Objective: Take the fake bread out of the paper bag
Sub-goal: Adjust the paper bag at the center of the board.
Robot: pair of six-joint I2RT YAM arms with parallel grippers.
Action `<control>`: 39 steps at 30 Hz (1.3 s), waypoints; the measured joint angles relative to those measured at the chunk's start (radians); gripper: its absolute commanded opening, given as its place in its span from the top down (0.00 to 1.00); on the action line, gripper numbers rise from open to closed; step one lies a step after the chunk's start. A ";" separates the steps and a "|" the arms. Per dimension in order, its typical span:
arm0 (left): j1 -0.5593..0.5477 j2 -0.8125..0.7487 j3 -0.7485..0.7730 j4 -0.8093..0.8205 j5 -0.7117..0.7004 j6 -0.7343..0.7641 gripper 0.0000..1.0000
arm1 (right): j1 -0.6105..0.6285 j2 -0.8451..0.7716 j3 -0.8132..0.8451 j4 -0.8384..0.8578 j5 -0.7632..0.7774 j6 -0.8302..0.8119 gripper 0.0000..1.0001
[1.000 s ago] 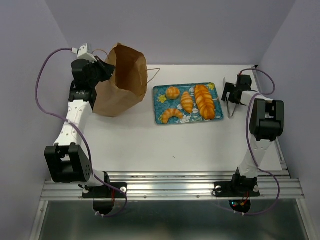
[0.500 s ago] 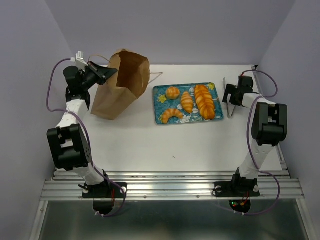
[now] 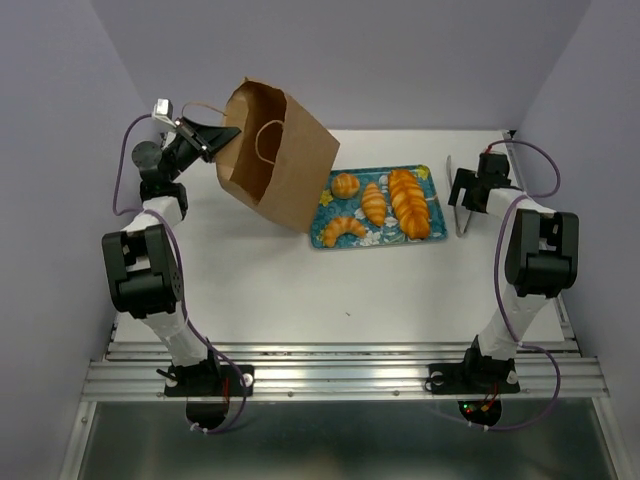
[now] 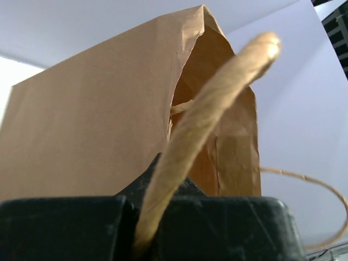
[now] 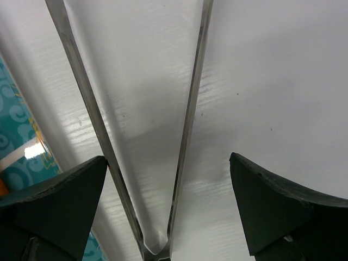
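The brown paper bag hangs tilted in the air, its lower corner over the left edge of the teal tray. My left gripper is shut on the bag's upper rim. In the left wrist view the bag fills the frame and its cord handle runs between the closed fingers. The fake bread lies on the tray: bun, small loaf, longer loaf, croissant. My right gripper is open and empty, right of the tray.
Metal tongs lie on the table under my right gripper; in the right wrist view the tongs sit between the spread fingers. The tray's edge shows at the left. Purple walls enclose the table.
My left gripper has lifted the bag off the table and swung it right, tilting it until its lower corner hangs over the tray's left edge. The right arm has barely moved.
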 measured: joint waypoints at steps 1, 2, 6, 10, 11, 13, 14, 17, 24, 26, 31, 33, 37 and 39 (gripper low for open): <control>0.000 0.028 0.000 0.040 0.005 -0.029 1.00 | 0.000 -0.001 -0.005 0.001 0.004 0.001 0.00; -0.001 0.050 -0.001 0.056 0.008 -0.048 1.00 | 0.000 -0.003 -0.008 0.000 0.009 0.000 0.00; -0.003 0.093 -0.009 0.005 0.009 -0.042 1.00 | 0.000 -0.005 -0.011 -0.001 0.019 0.000 0.00; -0.002 0.082 -0.008 -0.100 -0.013 0.039 1.00 | 0.000 -0.009 -0.011 -0.001 0.022 0.001 0.00; -0.002 0.080 -0.008 -0.122 -0.021 0.055 1.00 | 0.000 -0.010 -0.011 -0.001 0.022 0.000 0.00; -0.001 0.079 -0.008 -0.151 -0.034 0.077 1.00 | 0.000 -0.010 -0.011 -0.001 0.023 0.000 0.00; 0.003 0.079 -0.008 -0.168 -0.043 0.089 1.00 | 0.000 -0.010 -0.011 -0.001 0.025 0.000 0.00; 0.016 0.078 -0.008 -0.198 -0.062 0.116 1.00 | 0.000 -0.010 -0.012 -0.001 0.030 0.000 0.00; 0.041 0.072 -0.008 -0.258 -0.123 0.191 0.27 | 0.000 -0.011 -0.029 -0.001 0.040 0.000 0.00; 0.042 0.056 -0.008 -0.312 -0.148 0.238 0.14 | 0.000 -0.015 -0.033 -0.001 0.045 0.000 0.00; 0.042 0.000 -0.008 -0.395 -0.184 0.328 0.01 | 0.000 -0.046 -0.044 -0.003 0.060 -0.002 0.00; 0.042 -0.030 -0.007 -0.414 -0.195 0.357 0.01 | 0.000 -0.064 -0.045 -0.003 0.063 -0.003 0.00; 0.042 -0.083 0.018 -0.455 -0.203 0.411 0.01 | 0.000 -0.099 -0.057 -0.003 0.066 -0.003 0.00; 0.042 -0.113 0.045 -0.483 -0.205 0.452 0.01 | 0.000 -0.117 -0.060 -0.006 0.068 -0.003 0.00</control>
